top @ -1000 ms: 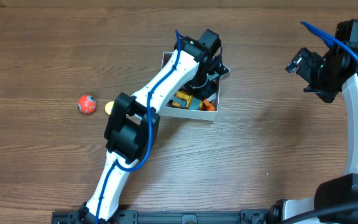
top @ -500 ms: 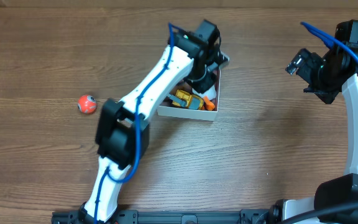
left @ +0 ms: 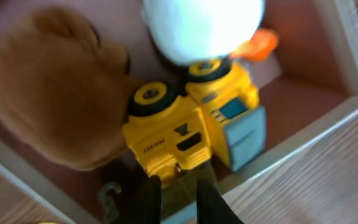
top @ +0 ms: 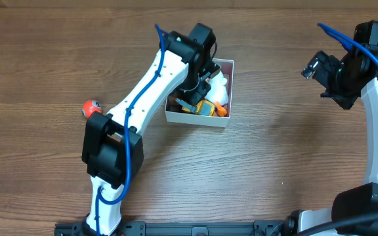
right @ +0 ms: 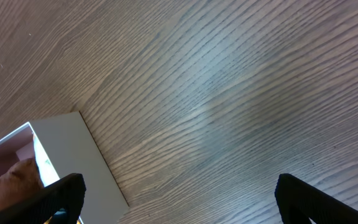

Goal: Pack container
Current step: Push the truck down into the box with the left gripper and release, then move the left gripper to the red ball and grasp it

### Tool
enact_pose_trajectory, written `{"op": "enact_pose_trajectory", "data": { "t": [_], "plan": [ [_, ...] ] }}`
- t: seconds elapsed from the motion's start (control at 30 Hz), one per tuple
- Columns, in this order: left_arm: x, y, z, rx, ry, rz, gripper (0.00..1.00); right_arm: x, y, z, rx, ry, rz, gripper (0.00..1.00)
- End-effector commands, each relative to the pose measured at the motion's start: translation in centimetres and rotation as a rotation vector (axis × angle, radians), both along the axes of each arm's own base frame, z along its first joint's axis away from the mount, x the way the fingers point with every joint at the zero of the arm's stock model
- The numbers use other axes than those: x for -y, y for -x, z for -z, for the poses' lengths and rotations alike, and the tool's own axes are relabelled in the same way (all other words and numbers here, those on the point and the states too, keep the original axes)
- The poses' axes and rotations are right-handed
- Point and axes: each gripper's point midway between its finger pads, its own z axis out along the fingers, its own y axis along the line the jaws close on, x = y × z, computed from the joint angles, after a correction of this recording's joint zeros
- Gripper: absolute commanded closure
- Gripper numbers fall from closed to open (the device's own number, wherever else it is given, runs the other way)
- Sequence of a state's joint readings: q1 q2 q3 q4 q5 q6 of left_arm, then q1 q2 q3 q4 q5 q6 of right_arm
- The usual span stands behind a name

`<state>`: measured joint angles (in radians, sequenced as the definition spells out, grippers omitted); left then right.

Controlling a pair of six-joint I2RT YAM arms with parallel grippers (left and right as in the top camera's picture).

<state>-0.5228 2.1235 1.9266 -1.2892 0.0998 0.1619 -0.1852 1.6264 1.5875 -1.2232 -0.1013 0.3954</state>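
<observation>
Moved: the container [top: 195,120] has not turned over the last second and still sits slightly askew to the table [top: 274,164] edges. The left arm's elbow has swung leftward, up against the red ball [top: 90,105].
Container: centre of the table, ahead of the left arm, well apart from the right arm.
Left gripper [top: 193,92]: raised above the container, over its contents. The overhead view hides its fingers under the wrist.
Left gripper, wrist view [left: 178,199]: the two dark fingers are drawn close with a narrow gap, tips at the rear edge of the yellow truck [left: 191,124]. I cannot tell whether they pinch it.
Right gripper [top: 314,65]: held off to the right, above bare wood. Its own camera shows the fingers spread wide [right: 179,183] with nothing between them.
In the left wrist view: a brown plush toy [left: 48,93] pressed against the truck's side, and a white rounded toy [left: 201,28] with an orange part [left: 260,43] touching the truck's front. The pink floor and white wall [left: 303,143] also show.
Only overhead: the red ball, lying outside the container to its left, partly hidden by the elbow.
Right wrist view: one white corner of the container [right: 73,155], with the brown plush [right: 14,183] just inside.
</observation>
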Motion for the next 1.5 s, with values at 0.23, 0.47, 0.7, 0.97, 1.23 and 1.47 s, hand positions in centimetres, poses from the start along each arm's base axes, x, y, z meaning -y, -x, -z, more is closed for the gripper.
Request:
{"op": "enact_pose_trajectory", "data": {
  "t": [0.23, 0.47, 0.7, 0.97, 1.23, 1.47],
  "plan": [
    [-0.5, 1.5, 3.9, -0.084, -0.01, -0.047, 0.77, 0.0, -0.3, -0.4, 0.015, -0.001, -0.004, 0.0],
    [0.4, -1.0, -2.0, 0.051, 0.065, -0.069, 0.6, 0.0, -0.3, -0.4, 0.015, -0.001, -0.004, 0.0],
    [-4.9, -2.4, -13.3, 0.301, 0.066, -0.222, 0.0, 0.0, -0.3, -0.4, 0.015, -0.002, -0.005, 0.0],
    [-18.1, -1.9, -8.6, 0.071, 0.007, -0.661, 0.0, 0.0, -0.3, -0.4, 0.012, -0.002, -0.004, 0.0],
    [-21.1, 0.6, -1.9, -0.099, -0.008, -0.817, 0.02, -0.1, 0.2, -0.2, -0.007, -0.005, -0.004, 0.0],
    [-20.5, 2.4, 2.9, -0.163, -0.03, -0.868, 0.12, -0.1, 0.3, -0.2, -0.013, -0.006, -0.004, 0.0]
  ]
}}
